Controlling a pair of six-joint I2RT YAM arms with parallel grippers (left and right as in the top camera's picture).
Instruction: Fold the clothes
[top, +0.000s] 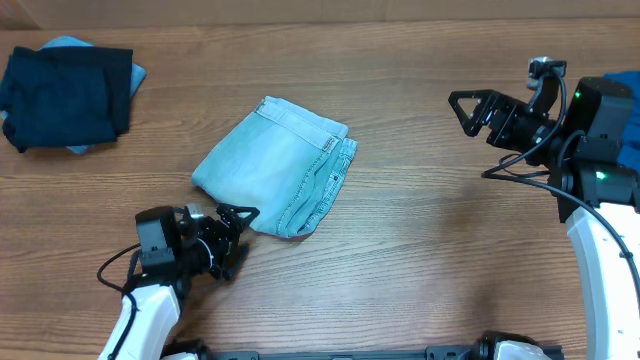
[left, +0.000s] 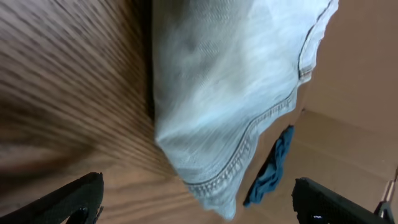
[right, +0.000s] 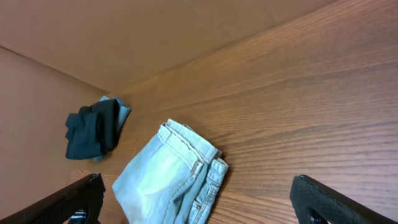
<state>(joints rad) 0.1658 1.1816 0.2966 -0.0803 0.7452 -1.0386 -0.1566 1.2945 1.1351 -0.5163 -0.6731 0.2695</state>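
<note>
Centrally on the wooden worktop (top: 420, 270): one pair of pale denim shorts (top: 272, 172), folded into a compact bundle, waistband toward the far side. Far-left corner: dark navy garment (top: 65, 95), heaped on a paler blue piece (top: 138, 74). Right edge: royal-blue garment (top: 628, 135), partly hidden by the arm. Left jaws: spread wide, empty, just beside the shorts' near corner. Right jaws: spread wide, empty, well apart from the shorts.

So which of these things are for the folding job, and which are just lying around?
For the folding job:
- pale denim shorts, in the middle
- dark navy garment, far left corner
- royal-blue garment, at the right edge

Just there, not for folding:
- wooden table
- cardboard wall behind it
</note>
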